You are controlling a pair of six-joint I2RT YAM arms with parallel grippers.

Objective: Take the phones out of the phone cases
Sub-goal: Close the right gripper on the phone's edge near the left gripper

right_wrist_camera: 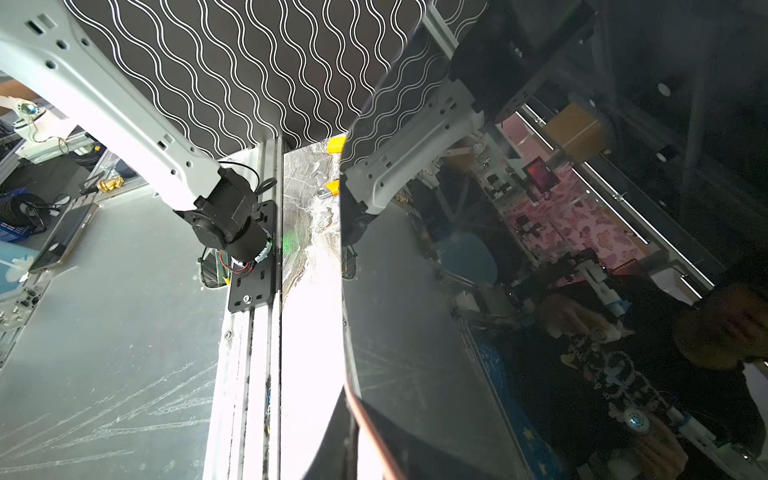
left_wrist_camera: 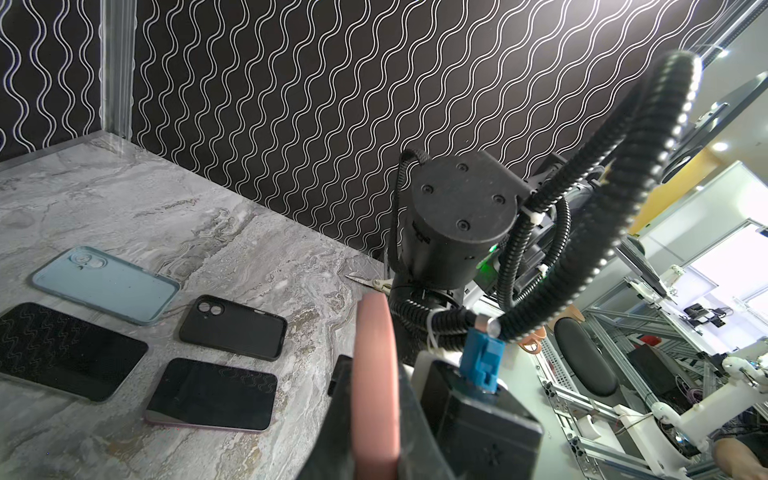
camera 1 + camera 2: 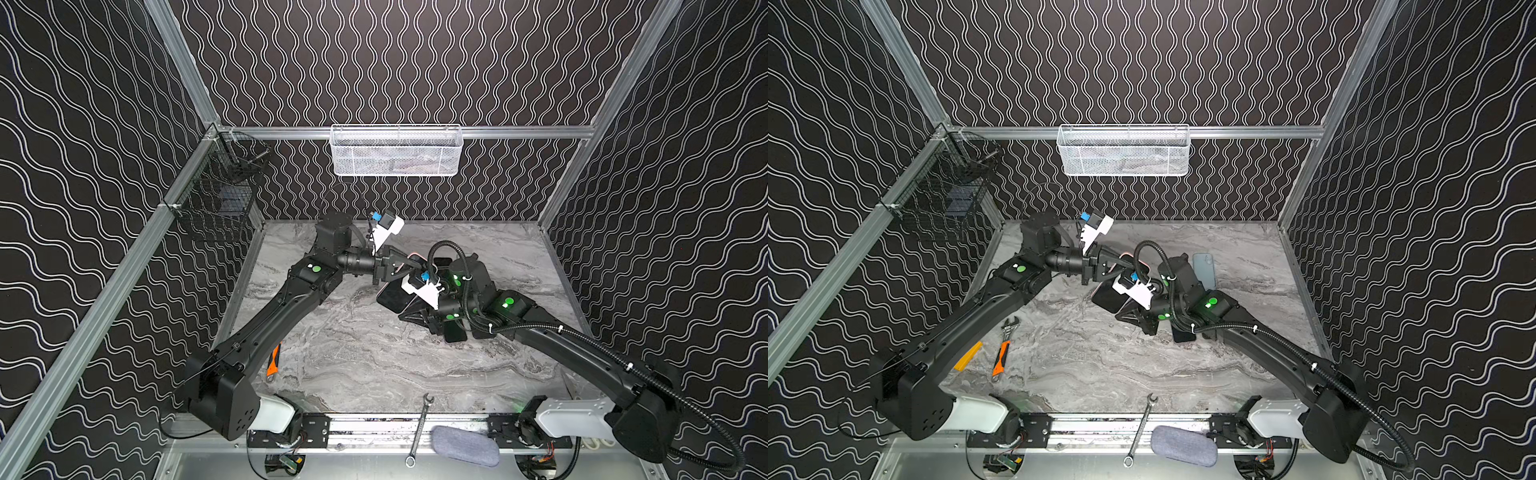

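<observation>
Over the middle of the surface point(image 3: 353, 353), between the two arms: one phone point(image 3: 392, 296) in one pink phone case point(image 2: 374, 374), tilted, dark screen facing up in both top views. Low corner touching the marble or not: cannot tell. Left tool point(image 3: 411, 266) narrow, clamped on the rim of the phone case, pink edge pinched between its fingers point(image 2: 338, 415) in the left wrist view. Right tool point(image 3: 1124, 312) at the opposite edge of the phone; cannot tell whether closed on it, tips lost behind the glass in the right wrist view and under the wrist camera from above.

Lettering on the black joint point(image 2: 419, 235) of the right arm too blurred to read.

Lying flat in the left wrist view: two bare phones point(image 2: 66, 357) point(image 2: 212, 395) and two empty cases, one blue case point(image 2: 104, 284), one black case point(image 2: 232, 328). Scissors point(image 2: 365, 280) mostly hidden behind the right arm, tips only. In a top view: one orange-handled wrench point(image 3: 1001, 351), one yellow block point(image 3: 968, 356) partly under the left arm, one spanner point(image 3: 1140, 430), one grey pouch point(image 3: 1183, 445), one white basket point(image 3: 1123, 126), one black wire basket point(image 3: 934, 199).
</observation>
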